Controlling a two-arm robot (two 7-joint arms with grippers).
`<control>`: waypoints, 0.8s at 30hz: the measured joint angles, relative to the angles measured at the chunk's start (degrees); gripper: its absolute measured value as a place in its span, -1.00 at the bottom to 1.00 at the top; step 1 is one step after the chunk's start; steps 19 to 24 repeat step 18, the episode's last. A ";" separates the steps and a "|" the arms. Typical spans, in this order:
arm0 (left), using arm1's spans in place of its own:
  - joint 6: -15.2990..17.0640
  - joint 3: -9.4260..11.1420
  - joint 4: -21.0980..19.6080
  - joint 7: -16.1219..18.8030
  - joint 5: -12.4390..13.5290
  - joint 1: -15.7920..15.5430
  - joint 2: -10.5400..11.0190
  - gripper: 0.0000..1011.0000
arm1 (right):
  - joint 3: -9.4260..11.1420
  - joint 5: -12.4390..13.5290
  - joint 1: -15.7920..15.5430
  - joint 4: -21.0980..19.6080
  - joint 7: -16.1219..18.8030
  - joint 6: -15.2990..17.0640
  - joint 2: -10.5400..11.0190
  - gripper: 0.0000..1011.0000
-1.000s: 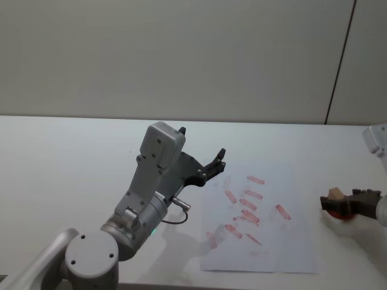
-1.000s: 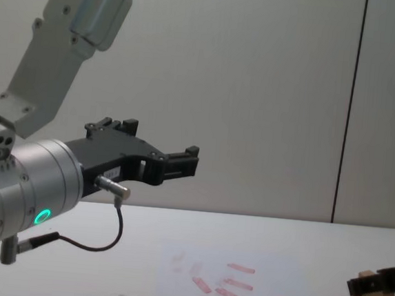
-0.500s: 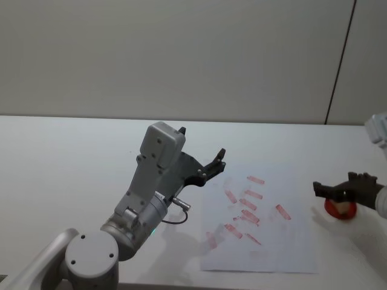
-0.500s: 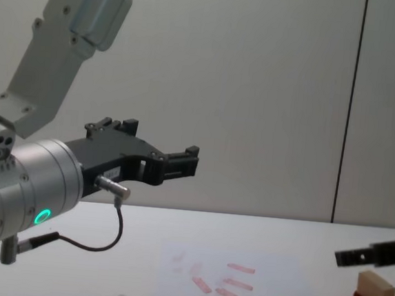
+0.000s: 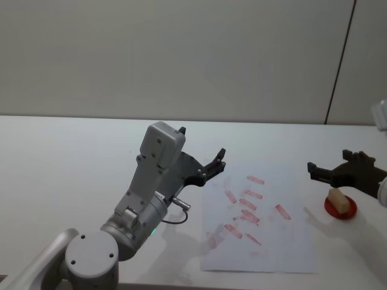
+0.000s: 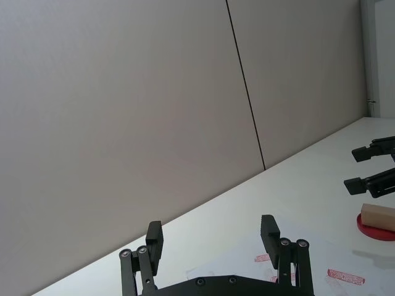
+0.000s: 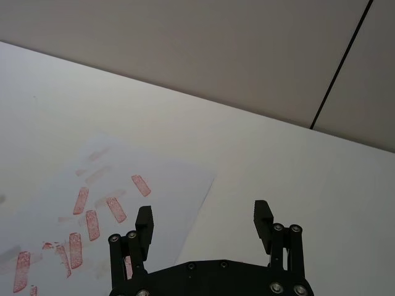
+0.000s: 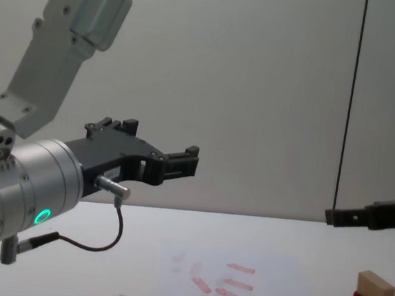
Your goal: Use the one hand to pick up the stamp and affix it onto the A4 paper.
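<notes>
One big white sheet of A4 paper with red stamp marks (image 5: 260, 223) lay flat on the white table (image 5: 72, 157). To its right, the small tan wooden stamp block (image 5: 340, 200) sat on the flat round red ink pad (image 5: 340, 209), its long side slanting toward the robot. The right gripper (image 5: 331, 171) hung just above it, open and empty. A second ago it was down gripping the stamp. The left gripper (image 5: 213, 164) waited open above the paper's left edge.

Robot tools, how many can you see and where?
2: the left tool open, raised beside the A4 paper's left edge; the right tool open above the stamp.
</notes>
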 joint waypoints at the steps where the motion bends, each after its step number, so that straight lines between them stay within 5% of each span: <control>1: 0.00 0.00 0.00 0.00 0.00 0.00 0.00 0.98 | 0.01 0.04 -0.07 -0.16 0.09 -0.19 0.04 0.98; 24: 0.00 0.00 0.00 0.00 0.00 0.00 0.00 0.98 | 0.19 0.45 -0.80 -2.09 1.09 -2.59 0.55 0.98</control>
